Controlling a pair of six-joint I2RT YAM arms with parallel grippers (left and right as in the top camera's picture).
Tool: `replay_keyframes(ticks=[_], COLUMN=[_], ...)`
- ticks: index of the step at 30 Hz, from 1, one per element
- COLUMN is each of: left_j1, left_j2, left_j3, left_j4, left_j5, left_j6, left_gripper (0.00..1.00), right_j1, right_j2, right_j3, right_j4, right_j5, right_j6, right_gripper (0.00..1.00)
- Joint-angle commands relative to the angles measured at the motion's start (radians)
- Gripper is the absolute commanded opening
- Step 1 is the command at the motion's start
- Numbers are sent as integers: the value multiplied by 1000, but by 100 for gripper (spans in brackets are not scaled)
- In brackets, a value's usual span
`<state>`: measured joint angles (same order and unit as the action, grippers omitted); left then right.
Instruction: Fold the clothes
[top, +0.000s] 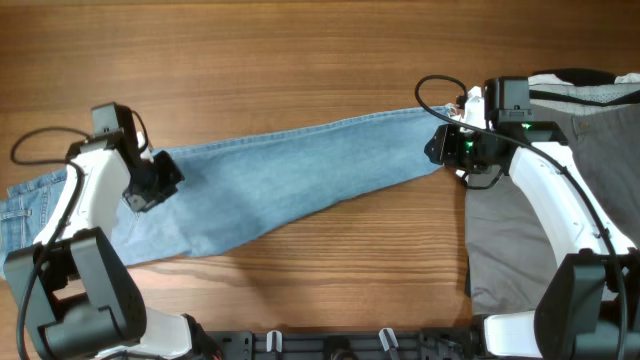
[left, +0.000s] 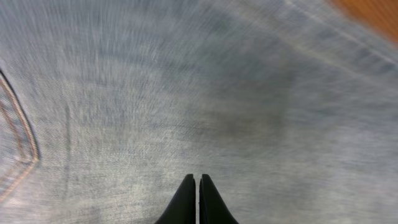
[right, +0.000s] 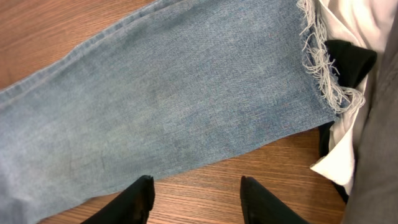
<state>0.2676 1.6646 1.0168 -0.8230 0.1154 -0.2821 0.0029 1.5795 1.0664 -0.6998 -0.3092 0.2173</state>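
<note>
One pr light-blue jeans (top: 300, 175) stretched flat, hem (right: 323, 68) frayed white.

Wooden table (top: 300, 60): warm brown, grain running side to side, evenly lit, soft shadows.

On my feed the main thing is the wooden table (top: 300, 60). It is a warm reddish-brown, with the grain running left to right and faint plank seams. The right wrist camera shows that wood close up, streaked darker in places. The left wrist view catches only a blurred orange-brown sliver of it in the top right corner. Along the table's near edge I see a black bar (top: 340, 347) carrying a few small white clips (top: 272, 340). Toward the table's right end lies something black (right: 348, 62), and I can't tell what it is.
</note>
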Motion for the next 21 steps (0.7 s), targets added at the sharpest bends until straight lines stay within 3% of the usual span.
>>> replay_keyframes(ticks=[1,4,6,9,12,16,20,21], left_j1=[87,249,364,490,573,612,612,612], left_j2=[6,6,10,14,18,19,19,18], left_j3=[-113,-184,-203,-204,-204,-204,-204,-204], left_j4=[42,122,176,215,242,320,334,342], left_j5=[-15,-60,-56,-69,-171,-82,-52,12], left_j6=[-129,-138,-225,-224,-193,-143,-138,-95], left_gripper=[4,4,4,4,4,4,18,32], right_j1=[-2,-4,-5,-5,-5,-4,-4,-3], right_j2=[-13,-13,-12,-12,-6,56,171,204], right_j3=[-6,-6,-8,-8,-8,-12,-12,-12], right_j4=[1,31,57,76,73,101,118,124], right_j5=[51,132,172,199,198,97,-65,-138], right_j6=[-15,-34,-35,-35,-34,-112,-180,-217], right_gripper=[57,67,73,75,77,77,76,76])
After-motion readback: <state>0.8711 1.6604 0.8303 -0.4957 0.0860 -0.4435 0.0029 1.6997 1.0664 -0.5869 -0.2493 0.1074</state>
